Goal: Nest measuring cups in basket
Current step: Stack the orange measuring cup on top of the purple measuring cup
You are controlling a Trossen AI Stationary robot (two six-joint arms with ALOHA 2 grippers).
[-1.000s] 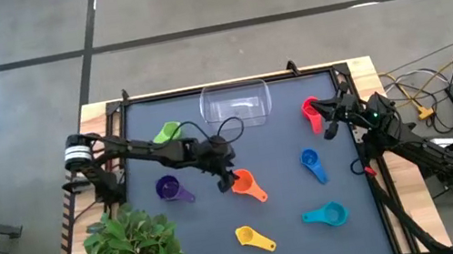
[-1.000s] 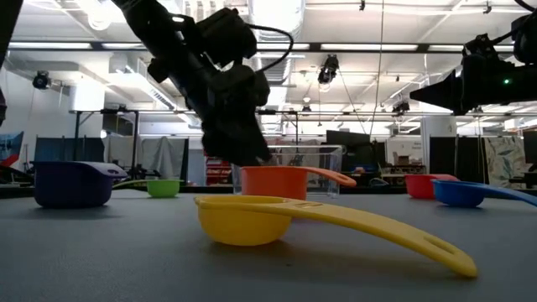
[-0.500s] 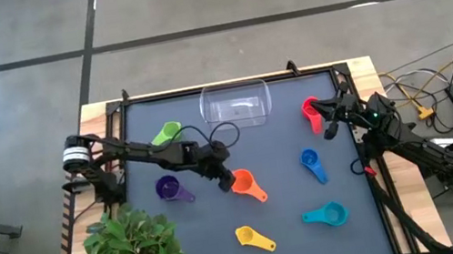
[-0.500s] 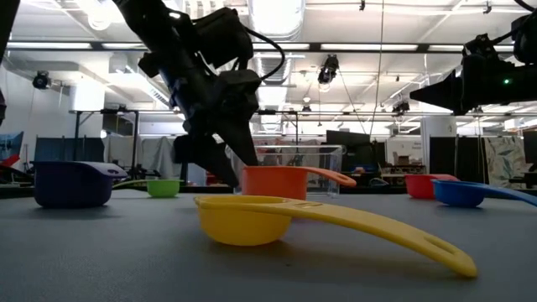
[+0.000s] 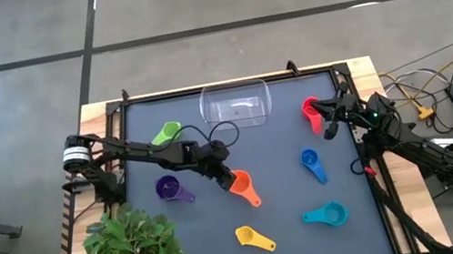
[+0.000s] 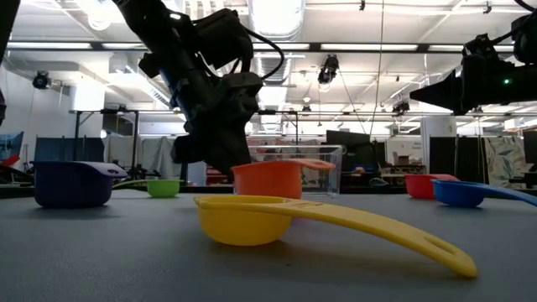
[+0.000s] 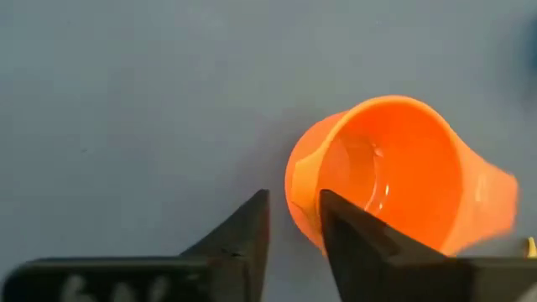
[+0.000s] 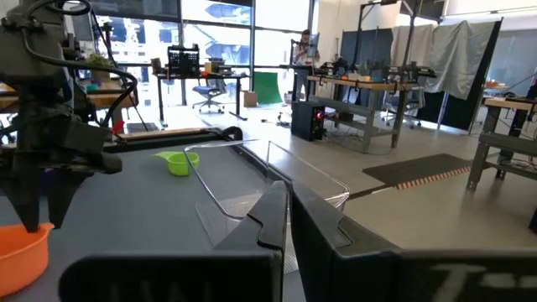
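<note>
At mid-bench, the left gripper (image 5: 223,179) has closed its fingers onto the rim of the orange measuring cup (image 5: 241,184), where a moment ago they stood wide apart. The cup has turned, its handle swinging. The right gripper (image 5: 328,119) hangs with fingers together by the red cup (image 5: 310,112). The clear basket (image 5: 236,106) sits at the far edge of the bench (image 5: 288,218).
</note>
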